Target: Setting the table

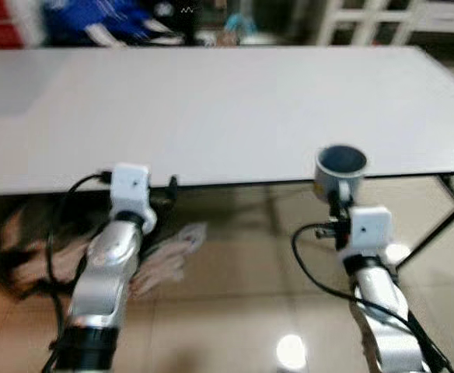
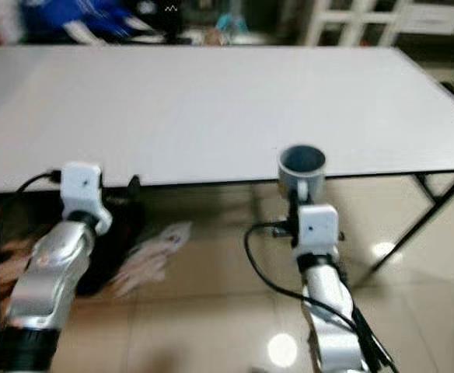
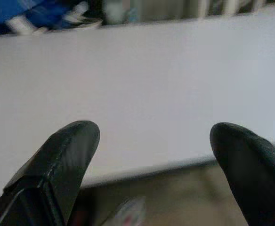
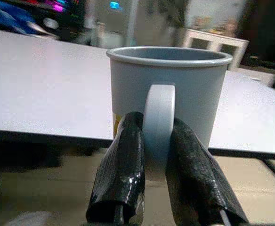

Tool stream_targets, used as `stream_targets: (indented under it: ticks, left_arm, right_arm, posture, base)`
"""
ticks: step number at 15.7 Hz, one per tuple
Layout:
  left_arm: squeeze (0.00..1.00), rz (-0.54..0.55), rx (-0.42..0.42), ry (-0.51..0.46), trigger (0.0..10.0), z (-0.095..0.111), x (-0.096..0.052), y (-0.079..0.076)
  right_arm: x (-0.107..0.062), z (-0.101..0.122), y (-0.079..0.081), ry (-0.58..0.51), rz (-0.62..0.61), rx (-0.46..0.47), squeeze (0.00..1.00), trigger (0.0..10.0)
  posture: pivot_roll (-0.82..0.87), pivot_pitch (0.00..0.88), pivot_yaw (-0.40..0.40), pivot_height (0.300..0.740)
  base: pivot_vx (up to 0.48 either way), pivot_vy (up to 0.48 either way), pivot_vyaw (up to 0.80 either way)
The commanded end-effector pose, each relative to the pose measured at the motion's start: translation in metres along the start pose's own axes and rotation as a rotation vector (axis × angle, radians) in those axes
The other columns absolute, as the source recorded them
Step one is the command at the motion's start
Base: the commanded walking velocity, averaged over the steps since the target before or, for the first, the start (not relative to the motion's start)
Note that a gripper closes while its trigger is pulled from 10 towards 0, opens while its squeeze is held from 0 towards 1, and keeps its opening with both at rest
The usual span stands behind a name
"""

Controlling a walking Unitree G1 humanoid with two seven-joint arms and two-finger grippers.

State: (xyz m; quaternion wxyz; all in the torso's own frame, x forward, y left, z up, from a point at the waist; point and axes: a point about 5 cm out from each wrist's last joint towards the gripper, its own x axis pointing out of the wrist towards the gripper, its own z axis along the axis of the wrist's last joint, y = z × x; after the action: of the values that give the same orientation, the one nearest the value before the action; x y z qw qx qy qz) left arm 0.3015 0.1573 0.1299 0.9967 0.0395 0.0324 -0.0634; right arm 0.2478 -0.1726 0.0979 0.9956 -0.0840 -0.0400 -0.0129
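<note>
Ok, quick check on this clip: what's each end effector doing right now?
Left end effector: open, holding nothing, near the white table edge.
Right end effector: closed on the handle of the grey mug, upright at the table edge.

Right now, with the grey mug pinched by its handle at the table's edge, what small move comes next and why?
Probably carry the grey mug forward over the white table and lower it. The right gripper holds it by the handle, upright, at the near edge, not yet on the top.
</note>
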Motion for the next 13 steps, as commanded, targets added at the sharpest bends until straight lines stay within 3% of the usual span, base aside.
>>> stream_targets:
  ticks: [1,10,11,12,13]
  left_arm:
    - [0.00,-0.031,0.027,-0.031,10.0,0.008,0.001,-0.008]
    - [0.00,-0.037,0.029,-0.073,10.0,0.020,-0.002,-0.009]
    - [0.00,-0.038,0.018,-0.085,10.0,0.022,-0.002,-0.009]
    - [0.00,-0.045,0.016,-0.089,10.0,0.023,-0.002,-0.011]
    - [0.00,-0.052,0.014,-0.090,10.0,0.023,-0.003,-0.012]
  right_arm:
    - [0.001,0.004,-0.005,-0.011,-0.019,0.005,0.00,0.0]
    - [0.004,0.009,-0.002,-0.026,-0.011,0.007,0.00,0.0]
    - [0.006,0.010,-0.002,-0.026,-0.012,0.005,0.00,3.2]
    - [0.012,0.013,-0.002,-0.027,-0.008,0.000,0.00,8.7]
    - [0.016,0.015,-0.003,-0.032,-0.009,-0.001,0.00,10.0]
  posture:
    - [0.04,0.000,0.000,0.740]
    - [0.04,0.000,0.001,0.740]
    - [0.04,0.000,0.002,0.740]
    - [0.04,0.000,0.002,0.740]
    - [0.05,0.000,0.000,0.740]
  base:
    - [0.480,0.000,0.00]
    - [0.480,0.000,0.00]
    - [0.480,0.000,0.00]
    - [0.390,0.000,0.00]
    - [0.000,0.000,0.00]
